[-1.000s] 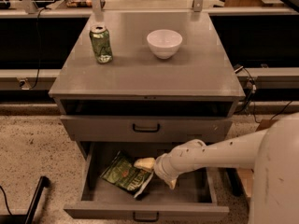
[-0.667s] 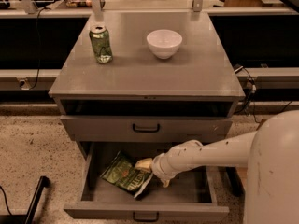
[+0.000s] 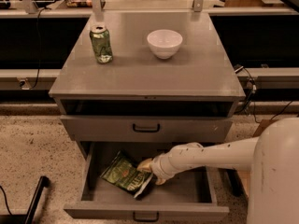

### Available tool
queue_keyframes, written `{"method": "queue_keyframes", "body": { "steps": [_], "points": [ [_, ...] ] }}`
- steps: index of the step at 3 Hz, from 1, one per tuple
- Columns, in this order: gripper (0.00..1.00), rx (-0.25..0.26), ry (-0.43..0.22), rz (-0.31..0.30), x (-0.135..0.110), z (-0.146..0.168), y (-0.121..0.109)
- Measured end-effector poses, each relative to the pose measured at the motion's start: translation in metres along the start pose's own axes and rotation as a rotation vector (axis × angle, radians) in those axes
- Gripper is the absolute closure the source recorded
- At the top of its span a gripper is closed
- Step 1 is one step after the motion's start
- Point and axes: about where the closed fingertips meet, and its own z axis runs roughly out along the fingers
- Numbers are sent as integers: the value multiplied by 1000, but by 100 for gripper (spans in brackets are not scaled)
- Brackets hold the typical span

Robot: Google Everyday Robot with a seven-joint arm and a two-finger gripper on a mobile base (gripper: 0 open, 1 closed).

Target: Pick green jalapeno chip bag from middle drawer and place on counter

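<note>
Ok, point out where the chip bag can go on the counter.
The front half of the counter is bare, from the can and bowl forward to its front edge. Right of the bowl is a free strip. The back is crowded by both. The gripper is down in the middle drawer at the bag.

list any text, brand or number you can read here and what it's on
Nothing reads clearly.
green jalapeno chip bag: white lettering, too blurred to read.
green can: markings too small to read.
white bowl, counter, middle drawer: no text.
gripper, at the bag inside the drawer: no label.
</note>
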Motion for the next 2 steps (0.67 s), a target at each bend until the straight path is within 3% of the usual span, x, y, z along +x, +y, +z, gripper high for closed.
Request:
{"method": "queue_keyframes", "body": {
  "steps": [2],
  "points": [
    [48, 4, -28, 8, -2, 11, 4]
  ]
}}
